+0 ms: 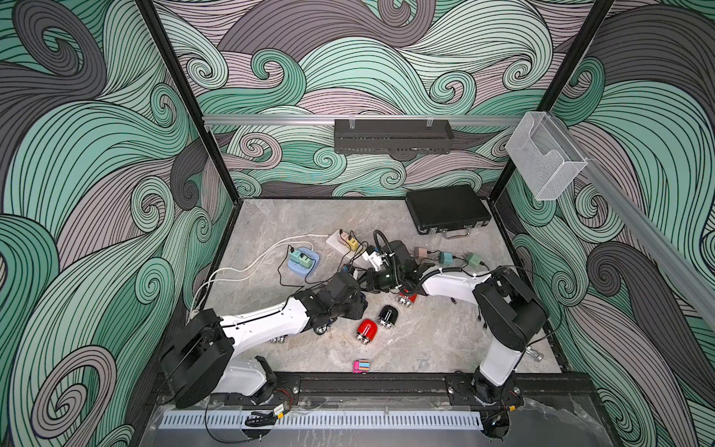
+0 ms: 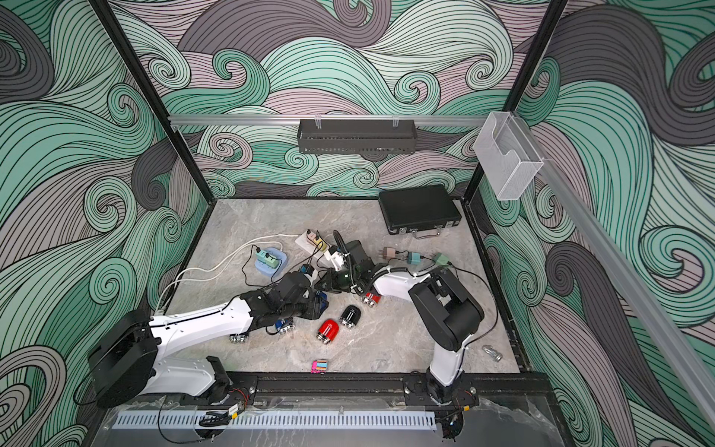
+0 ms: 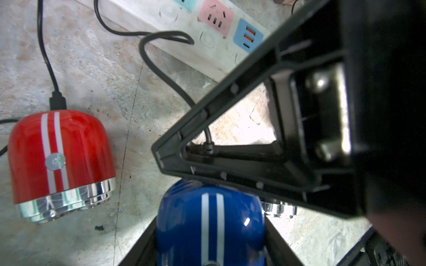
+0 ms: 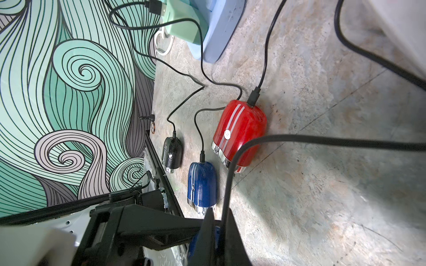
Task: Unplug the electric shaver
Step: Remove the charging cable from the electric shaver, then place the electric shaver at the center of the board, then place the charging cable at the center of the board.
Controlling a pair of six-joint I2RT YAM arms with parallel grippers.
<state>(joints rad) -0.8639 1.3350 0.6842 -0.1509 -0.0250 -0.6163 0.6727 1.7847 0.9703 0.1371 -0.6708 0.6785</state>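
1. While the left gripper (image 3: 208, 233) clamps the glossy blue dome-shaped electric shaver (image 3: 207, 214) by its sides, the right gripper (image 4: 219, 215) is pinched tight on the thin black charging cable (image 4: 299, 139) just above the shaver's top end.
2. Can't tell whether the plug is seated in the shaver. The right fingers cover that joint in the left wrist view.
3. The shaver sits mid-table where the two arms meet, just in front of the long white power strip (image 3: 196, 48) with pastel sockets.
4. The surface is a grey marbled stone-look tabletop (image 1: 425, 340), with black cables looping across it.
5. A red dome-shaped shaver with white stripes (image 3: 62, 159) lies beside the blue one with a cable plugged into its top. A round pale-blue socket base (image 1: 303, 267) sits to the left of the strip.
6. A flat black hard case (image 1: 447, 209) lies in the back right corner of the table.
7. The walls (image 1: 387, 58) carry a teal, grey and mauve wave print.
8. A black perforated metal shelf (image 1: 392, 135) hangs on the back rail, and a white metal mesh basket hangs on the right rail.
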